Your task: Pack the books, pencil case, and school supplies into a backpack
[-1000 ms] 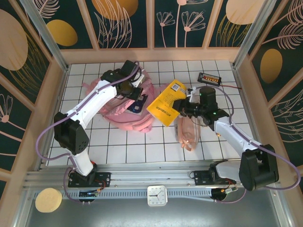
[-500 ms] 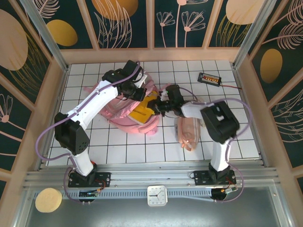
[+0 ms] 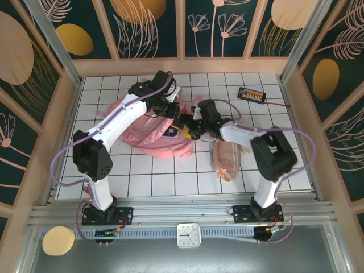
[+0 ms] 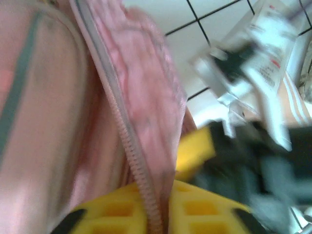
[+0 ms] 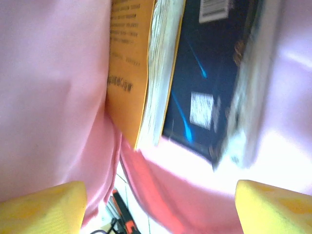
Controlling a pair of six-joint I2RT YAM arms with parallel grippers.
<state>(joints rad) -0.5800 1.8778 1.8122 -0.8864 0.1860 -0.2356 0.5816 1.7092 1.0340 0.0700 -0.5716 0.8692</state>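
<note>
The pink backpack lies left of centre on the tiled table. My left gripper is at its mouth, and in the left wrist view its yellow fingers are shut on the zipper edge of the backpack. My right gripper stands open at the mouth, fingers wide apart and holding nothing. Past them the yellow book and navy book sit side by side inside the backpack. The pale-pink pencil case lies right of the backpack. The school supplies packet shows blurred beyond the bag.
A small black device with orange dots and a wire lies at the back right. Wooden walls ring the table. Bare tiles lie in front of the backpack and pencil case.
The right gripper carried the yellow book leftward from above the table into the backpack's mouth and opened, letting it go. The left gripper stayed at the backpack's edge.
</note>
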